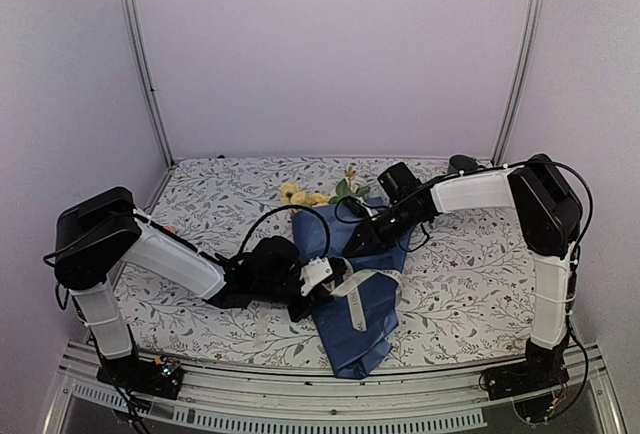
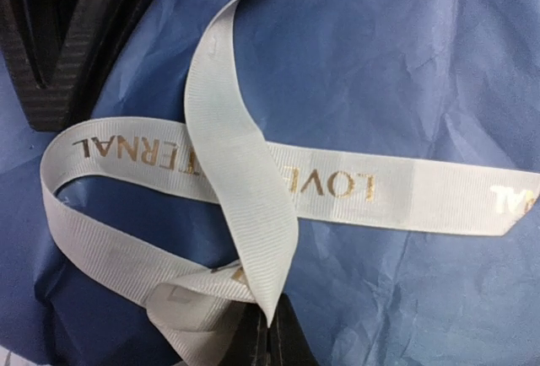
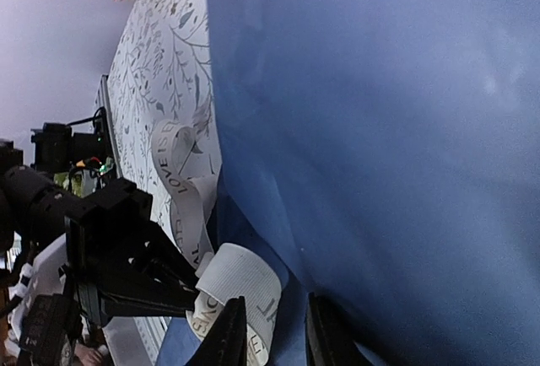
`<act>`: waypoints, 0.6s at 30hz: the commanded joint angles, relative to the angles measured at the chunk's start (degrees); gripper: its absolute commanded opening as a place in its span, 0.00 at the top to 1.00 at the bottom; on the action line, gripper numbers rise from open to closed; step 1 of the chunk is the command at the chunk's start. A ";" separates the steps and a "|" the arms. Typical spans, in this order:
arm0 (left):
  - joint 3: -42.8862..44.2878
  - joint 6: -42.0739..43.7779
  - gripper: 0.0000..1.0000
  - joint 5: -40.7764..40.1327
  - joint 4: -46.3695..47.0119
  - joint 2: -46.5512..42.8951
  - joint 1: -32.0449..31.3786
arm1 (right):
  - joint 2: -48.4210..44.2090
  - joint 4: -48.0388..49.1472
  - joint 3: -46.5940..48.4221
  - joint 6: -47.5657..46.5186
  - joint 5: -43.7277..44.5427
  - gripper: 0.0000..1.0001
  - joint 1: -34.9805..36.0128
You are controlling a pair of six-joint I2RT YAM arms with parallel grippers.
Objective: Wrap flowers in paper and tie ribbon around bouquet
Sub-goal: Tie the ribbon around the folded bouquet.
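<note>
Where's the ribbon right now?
In the top view the ribbon lies looped across the blue paper at centre front, just right of the left gripper, whose fingers pinch it.

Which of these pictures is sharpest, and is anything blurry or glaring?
Left wrist view: the ribbon is crisp, its gold lettering glinting, washed out at the right end. Right wrist view: the paper, close up, looks soft and featureless. Top external view: even light, faint shadows.
</note>
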 commanded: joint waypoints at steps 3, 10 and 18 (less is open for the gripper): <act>0.01 0.65 1.00 1.54 -0.86 -1.30 0.97 | 0.79 4.62 -1.98 -6.72 -7.13 0.65 0.21; 2.11 0.34 1.00 0.86 -1.97 -0.04 1.28 | -0.64 7.75 -4.69 -8.28 -11.88 0.53 0.23; 3.47 0.21 1.00 0.36 -2.43 -0.10 1.96 | -0.47 13.11 -8.40 -6.85 -10.44 0.57 0.18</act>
